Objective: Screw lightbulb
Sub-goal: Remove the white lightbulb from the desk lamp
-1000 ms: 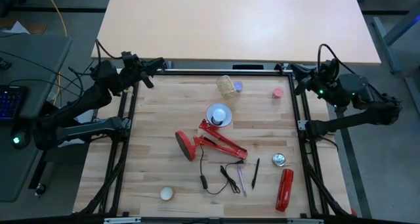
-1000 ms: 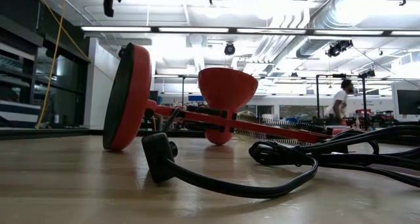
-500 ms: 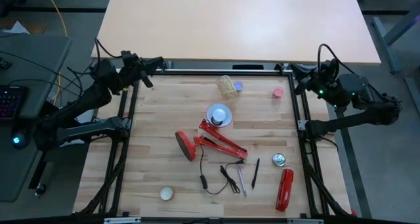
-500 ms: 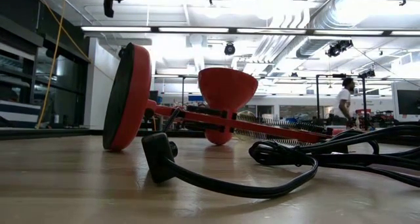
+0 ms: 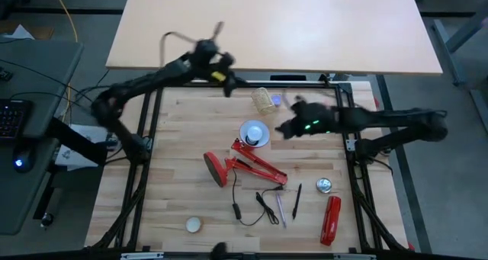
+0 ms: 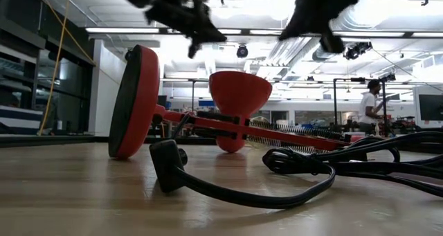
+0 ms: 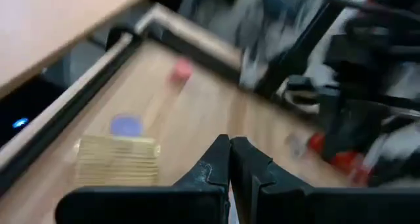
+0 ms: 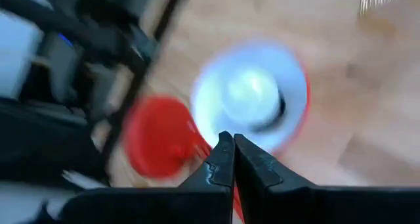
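The red desk lamp (image 5: 248, 162) lies on its side mid-table, its base disc (image 5: 215, 169) on edge and its white-lined shade (image 5: 264, 139) opening upward. The small white lightbulb (image 5: 254, 130) sits inside the shade; it also shows in the right wrist view (image 8: 249, 92). My left gripper (image 5: 226, 85) is shut and empty, in the air over the table's far edge, left of a woven yellow thing (image 7: 118, 159). My right gripper (image 5: 283, 128) is shut and empty, in the air just right of the shade.
The lamp's black cord (image 5: 259, 203) trails toward the near edge, beside two pens (image 5: 296, 200). A cream ball (image 5: 194, 225), a red long object (image 5: 331, 219), a small metal disc (image 5: 325, 185), a pink piece (image 5: 322, 107) and a blue piece (image 5: 277, 101) lie around. A person (image 6: 374, 104) stands far behind.
Both arms have swung fast from their places at the table's far corners in over the table. My left gripper has gone right along the far edge toward the woven thing. My right gripper has gone left toward the lamp's shade. The lamp and bulb have stayed put.
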`<state>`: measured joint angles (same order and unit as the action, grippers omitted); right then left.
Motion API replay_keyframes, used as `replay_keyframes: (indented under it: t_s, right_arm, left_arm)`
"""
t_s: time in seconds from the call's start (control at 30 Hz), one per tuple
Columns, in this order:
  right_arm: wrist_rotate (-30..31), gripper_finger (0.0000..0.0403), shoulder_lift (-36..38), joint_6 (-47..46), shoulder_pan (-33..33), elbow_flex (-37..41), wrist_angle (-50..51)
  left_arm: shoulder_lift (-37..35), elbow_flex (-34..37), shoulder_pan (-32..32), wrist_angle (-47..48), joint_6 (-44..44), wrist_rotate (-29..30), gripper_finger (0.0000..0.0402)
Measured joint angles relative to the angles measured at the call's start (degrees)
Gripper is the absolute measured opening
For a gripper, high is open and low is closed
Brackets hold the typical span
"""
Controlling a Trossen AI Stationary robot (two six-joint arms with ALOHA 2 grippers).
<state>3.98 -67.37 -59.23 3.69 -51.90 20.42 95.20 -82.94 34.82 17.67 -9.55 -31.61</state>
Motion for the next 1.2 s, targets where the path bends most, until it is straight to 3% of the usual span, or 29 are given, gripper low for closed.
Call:
replay_keyframes:
  t_s: [0.13, 0.23, 0.43, 0.7, 1.03, 1.2]
  right_arm:
    - [-4.48, 0.0000, -7.15, -1.23, -1.49, 0.02, -9.18]
    - [-6.18, 0.0000, -12.24, -1.35, -2.28, -0.08, -15.64]
    - [-5.20, 0.0000, -16.08, -2.09, -2.53, -0.08, -18.58]
    - [-2.37, 0.0000, -15.97, -3.42, -2.45, -0.08, -17.86]
    - [-3.04, 0.0000, -19.37, -6.04, -2.22, -0.08, -18.67]
    - [-3.14, 0.0000, -19.79, -5.16, -2.22, -0.08, -23.22]
  left_arm:
    - [10.43, -14.05, -1.94, 16.07, 13.32, -2.38, 0.0000]
    - [15.65, -18.69, -3.78, 21.94, 19.14, -8.02, 0.0000]
    - [20.37, -19.23, -6.56, 21.95, 21.23, -10.08, 0.0000]
    - [23.60, -19.14, -10.83, 26.68, 25.13, -9.63, 0.0000]
    - [22.86, -19.38, -13.30, 28.45, 27.57, 8.13, 0.0000]
    - [20.97, -19.11, -13.54, 28.78, 27.72, 7.76, 0.0000]
